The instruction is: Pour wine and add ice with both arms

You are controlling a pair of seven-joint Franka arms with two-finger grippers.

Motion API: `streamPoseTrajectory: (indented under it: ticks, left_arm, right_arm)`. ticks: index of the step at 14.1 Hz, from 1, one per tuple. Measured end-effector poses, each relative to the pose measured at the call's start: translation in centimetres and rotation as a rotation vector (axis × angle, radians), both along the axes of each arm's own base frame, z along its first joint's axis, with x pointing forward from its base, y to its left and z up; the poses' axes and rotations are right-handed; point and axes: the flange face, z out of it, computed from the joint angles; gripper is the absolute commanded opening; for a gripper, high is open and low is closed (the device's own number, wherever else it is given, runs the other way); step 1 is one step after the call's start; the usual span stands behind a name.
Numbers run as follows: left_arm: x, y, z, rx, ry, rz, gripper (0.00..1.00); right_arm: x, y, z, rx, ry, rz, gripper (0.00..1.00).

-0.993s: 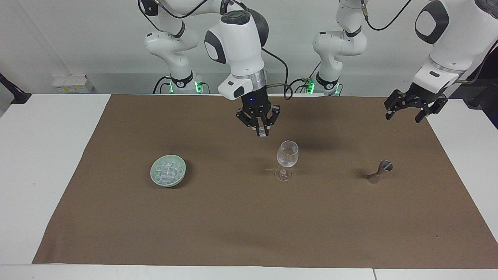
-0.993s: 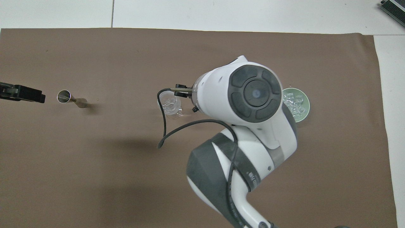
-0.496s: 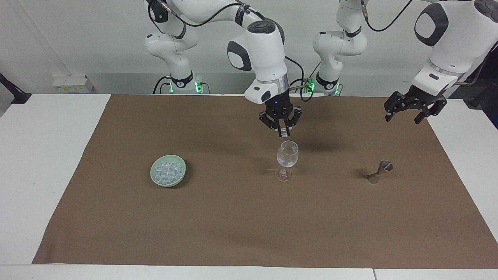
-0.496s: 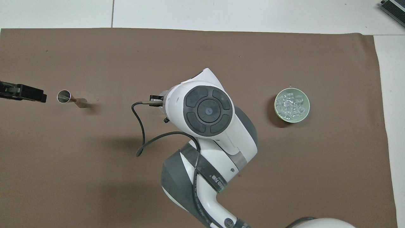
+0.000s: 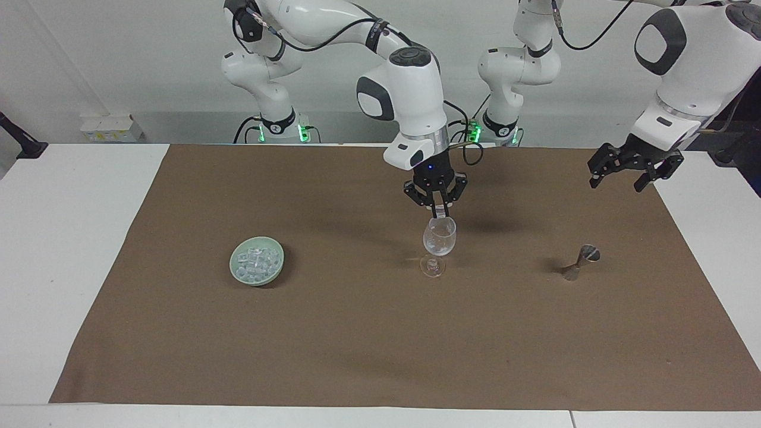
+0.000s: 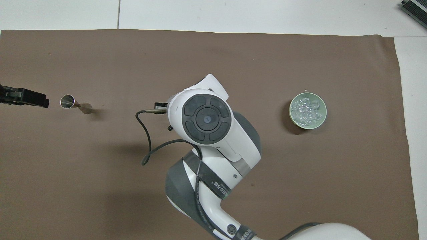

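Over the glass: right tool (image 5: 439, 209) hangs straight above the wine glass (image 5: 439, 236) rim, fingertips pinched on a small clear ice cube, pointing down.
Key relation: the glass mouth lies directly beneath the cube, at 6 o'clock from the tool in the facing view; a straight drop looks enough.
Ice: the rest sits heaped in the pale green bowl (image 5: 257, 260), at 9 o'clock from the glass there.
Left tool (image 5: 627, 167): fingers apart, waiting over the brown mat (image 5: 357, 333) edge.
Jigger (image 5: 581, 261): at 3 o'clock from the glass, well apart.
Obstacles: none visible between cube and glass.
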Motion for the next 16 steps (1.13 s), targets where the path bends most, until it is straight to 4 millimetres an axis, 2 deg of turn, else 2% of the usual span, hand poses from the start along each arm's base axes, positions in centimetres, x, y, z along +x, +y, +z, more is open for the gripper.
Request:
streamPoseTrajectory:
  ticks: [4, 6, 7, 8, 15, 16]
  left_arm:
    - [0.5, -0.1, -1.0, 0.003, 0.015, 0.000, 1.00]
    - [0.6, 0.0, 0.2, 0.003, -0.009, 0.002, 1.00]
    - [0.7, 0.1, 0.9, 0.003, -0.024, 0.003, 1.00]
    - [0.7, 0.2, 1.5, 0.003, -0.035, 0.005, 1.00]
    - [0.9, 0.2, 1.4, 0.062, -0.034, -0.002, 1.00]
    - [0.9, 0.1, 1.4, 0.075, -0.034, 0.001, 1.00]
  right_arm:
    - [0.7, 0.3, -1.9, -0.015, -0.020, 0.011, 0.00]
    - [0.7, 0.3, -1.8, -0.015, -0.021, 0.011, 0.01]
    - [0.7, 0.3, -1.7, -0.014, -0.022, 0.011, 0.15]
    - [0.7, 0.3, -1.7, -0.014, -0.023, 0.011, 0.22]
    - [0.6, 0.5, -1.7, -0.014, -0.023, 0.014, 0.29]
    - [0.6, 0.5, -1.7, -0.014, -0.023, 0.014, 0.33]
